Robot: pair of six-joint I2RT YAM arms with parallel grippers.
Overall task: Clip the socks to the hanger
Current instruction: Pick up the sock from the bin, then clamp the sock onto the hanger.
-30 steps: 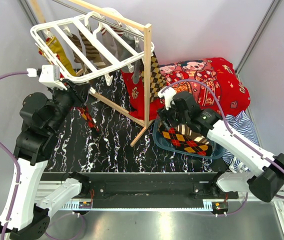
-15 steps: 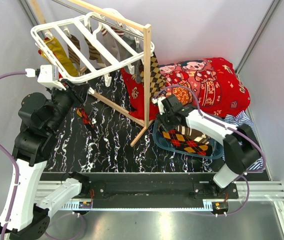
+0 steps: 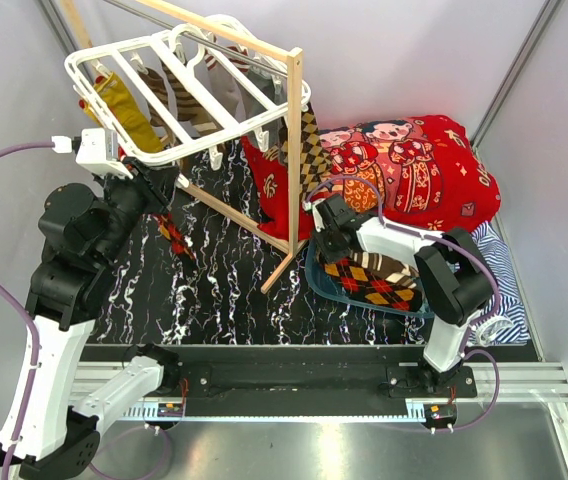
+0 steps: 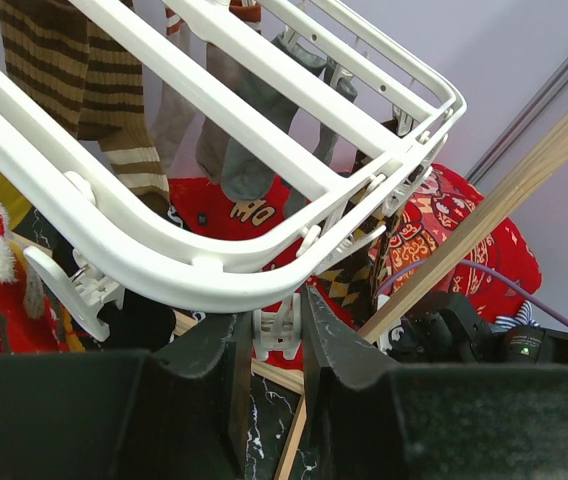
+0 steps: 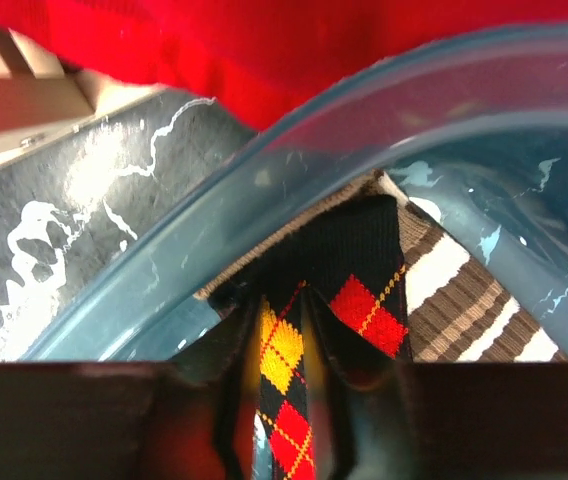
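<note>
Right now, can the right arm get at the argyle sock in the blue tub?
Probably yes: the right gripper sits inside the rim of the tub, shut on a fold of the argyle sock, with nothing in between.

hanger (image 4: 164, 252): 1, 11 o'clock | wooden rack (image 3: 294, 150): 1 | blanket (image 3: 414, 160): 1, 2 o'clock | tub (image 5: 364, 110): 1, 4 o'clock | socks (image 3: 374, 282) in tub: 2 visible | socks on hanger: overlapping, count unclear

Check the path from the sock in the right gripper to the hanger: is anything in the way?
Yes. The right gripper pinches the argyle sock inside the bin. Between bin and hanger stands the wooden rack's post, its slanted brace beside the bin. The left gripper holds a clip on the hanger.
</note>
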